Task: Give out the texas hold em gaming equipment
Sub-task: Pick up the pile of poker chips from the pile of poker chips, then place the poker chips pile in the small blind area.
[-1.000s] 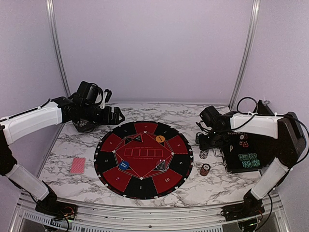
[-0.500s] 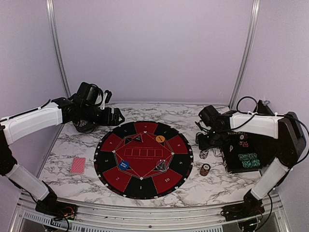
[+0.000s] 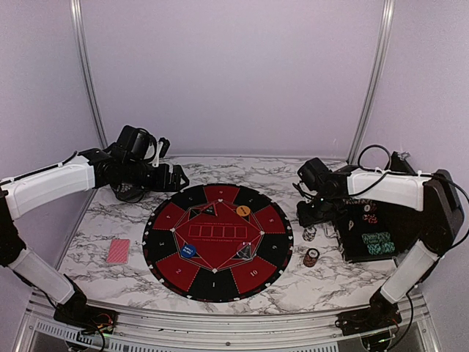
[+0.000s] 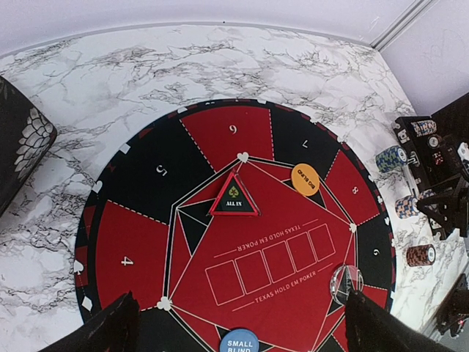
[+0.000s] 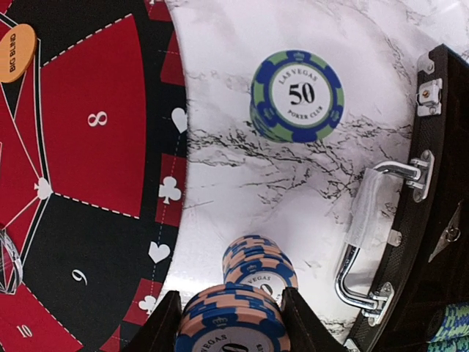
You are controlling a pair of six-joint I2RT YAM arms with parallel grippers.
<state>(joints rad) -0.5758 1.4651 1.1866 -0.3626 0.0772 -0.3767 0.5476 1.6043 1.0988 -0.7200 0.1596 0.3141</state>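
change: right gripper (image 5: 230,315), clamped on pink-and-blue chip stack (image 5: 231,334) | move: drifted slightly left and toward the far side | result: ended a little nearer the mat (image 3: 163,246) rim, a little farther from the black case (image 3: 359,253)

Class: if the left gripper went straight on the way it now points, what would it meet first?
Most likely the round mat, around its red centre: the left gripper, jaws open and empty, hovers above it pointing down. Depth is unclear, so the blue marker might be touched first.
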